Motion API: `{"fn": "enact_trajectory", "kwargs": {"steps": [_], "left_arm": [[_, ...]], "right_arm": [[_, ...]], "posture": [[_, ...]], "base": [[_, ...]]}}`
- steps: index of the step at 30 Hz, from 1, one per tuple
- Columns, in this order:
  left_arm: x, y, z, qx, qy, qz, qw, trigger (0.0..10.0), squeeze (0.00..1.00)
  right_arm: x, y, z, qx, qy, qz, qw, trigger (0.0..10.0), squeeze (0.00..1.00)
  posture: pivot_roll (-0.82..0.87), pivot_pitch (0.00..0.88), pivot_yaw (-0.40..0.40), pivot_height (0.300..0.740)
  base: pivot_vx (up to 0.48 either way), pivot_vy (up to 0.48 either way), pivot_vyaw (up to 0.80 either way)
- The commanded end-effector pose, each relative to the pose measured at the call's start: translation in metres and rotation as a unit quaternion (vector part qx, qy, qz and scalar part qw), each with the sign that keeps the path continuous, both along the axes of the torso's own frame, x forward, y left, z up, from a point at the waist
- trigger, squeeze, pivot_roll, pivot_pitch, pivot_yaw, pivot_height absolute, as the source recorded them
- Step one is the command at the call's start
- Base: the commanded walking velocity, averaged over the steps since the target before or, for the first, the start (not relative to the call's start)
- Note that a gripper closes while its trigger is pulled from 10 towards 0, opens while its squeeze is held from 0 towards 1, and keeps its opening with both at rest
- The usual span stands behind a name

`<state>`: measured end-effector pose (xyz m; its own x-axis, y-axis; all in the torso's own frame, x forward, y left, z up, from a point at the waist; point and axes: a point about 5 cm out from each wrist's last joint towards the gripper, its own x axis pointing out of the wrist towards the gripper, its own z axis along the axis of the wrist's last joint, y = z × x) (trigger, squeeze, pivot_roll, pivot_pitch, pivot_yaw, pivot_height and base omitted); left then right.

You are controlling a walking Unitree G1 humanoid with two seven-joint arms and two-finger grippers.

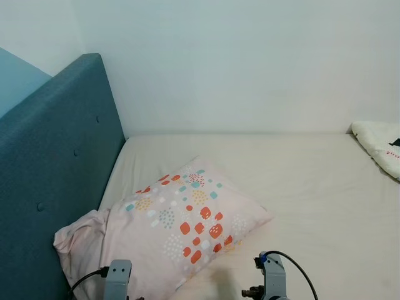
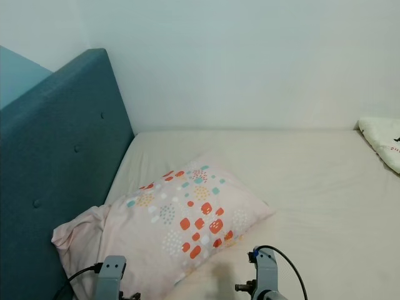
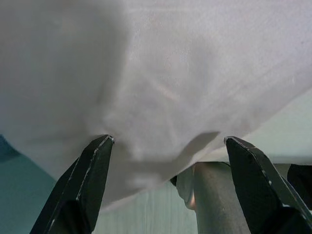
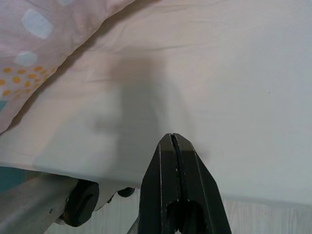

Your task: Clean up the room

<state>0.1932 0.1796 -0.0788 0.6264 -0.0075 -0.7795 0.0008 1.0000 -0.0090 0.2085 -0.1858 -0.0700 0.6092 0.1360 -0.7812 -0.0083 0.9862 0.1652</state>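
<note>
Our left gripper (image 3: 165,146) gapes wide above the pillow (image 1: 181,228); the right gripper (image 4: 171,141) is clenched empty (risk: thin fabric slipping free).

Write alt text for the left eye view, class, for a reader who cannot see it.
A pink pillow with red, teal and yellow spots lies askew on a cream bed, beside a teal padded headboard. A white patterned cloth sits at the bed's far right edge, and the robot's two silver arms rise at the bottom.
</note>
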Motion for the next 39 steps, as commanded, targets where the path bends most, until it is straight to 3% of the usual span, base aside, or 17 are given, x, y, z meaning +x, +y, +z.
{"fn": "enact_trajectory", "kwargs": {"steps": [1, 8, 21, 39], "left_arm": [[-0.004, -0.001, -0.002, 0.001, 0.012, -0.002, 1.0, 10.0, 0.0], [-0.002, -0.001, -0.002, -0.003, 0.009, 0.009, 1.0, 10.0, 0.0], [-0.011, 0.001, -0.006, 0.005, 0.024, 0.0, 1.0, 10.0, 0.0], [-0.008, 0.002, -0.004, 0.011, 0.023, -0.015, 1.0, 10.0, 0.0]], "right_arm": [[-0.001, 0.002, -0.001, 0.001, 0.004, 0.0, 1.0, 10.0, 0.0], [-0.001, 0.001, -0.001, 0.003, 0.005, 0.001, 1.0, 10.0, 0.0], [-0.001, 0.0, 0.0, 0.004, 0.007, 0.001, 1.0, 10.0, 0.0], [-0.003, 0.005, -0.002, 0.01, 0.01, 0.0, 1.0, 10.0, 0.0]], "posture": [[0.01, 0.0, 0.01, 0.7], [0.03, 0.0, -0.013, 0.7], [0.04, 0.0, -0.014, 0.7], [0.04, 0.0, -0.005, 0.7]], "base": [[0.0, 0.0, 0.0], [0.0, 0.0, 0.0], [-0.258, 0.0, 0.0], [-0.27, 0.0, 0.0]]}}
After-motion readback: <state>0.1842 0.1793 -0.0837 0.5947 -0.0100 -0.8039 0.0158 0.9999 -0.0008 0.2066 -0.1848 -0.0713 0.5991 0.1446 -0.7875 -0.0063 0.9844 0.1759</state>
